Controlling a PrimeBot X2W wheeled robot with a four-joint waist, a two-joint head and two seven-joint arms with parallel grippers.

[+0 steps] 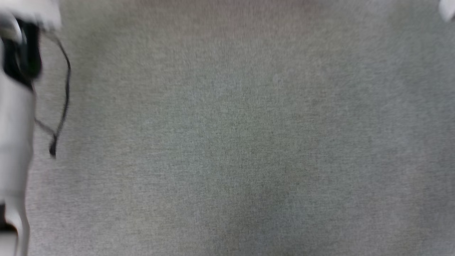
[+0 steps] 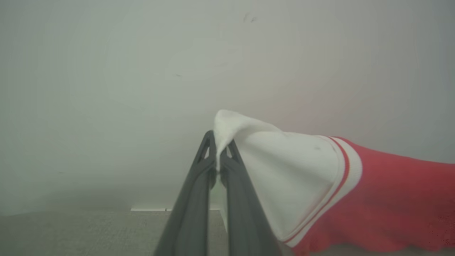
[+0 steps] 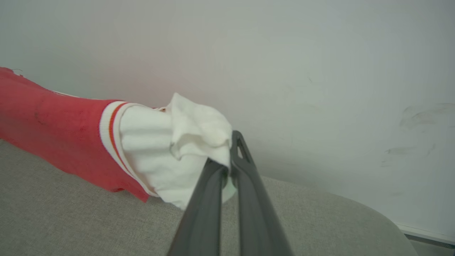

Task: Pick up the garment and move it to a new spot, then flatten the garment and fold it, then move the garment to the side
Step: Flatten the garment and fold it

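Over the grey worktop [image 3: 71, 220] we hold the garment [image 2: 373, 199] stretched between both arms: our left fingers [image 2: 195, 199] pinch one white sleeve, our right fingers [image 3: 252, 199] the other. Pickup looks done; we judge that placing, flattening, folding and moving aside remain.

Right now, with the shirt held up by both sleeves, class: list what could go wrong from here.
1. The left gripper and right gripper each pinch just a small fold of white sleeve at the tips; it might slip out.
2. The garment hangs low over the grey surface, so it could drag and bunch.
3. A loose black cable by the forearm might snag.
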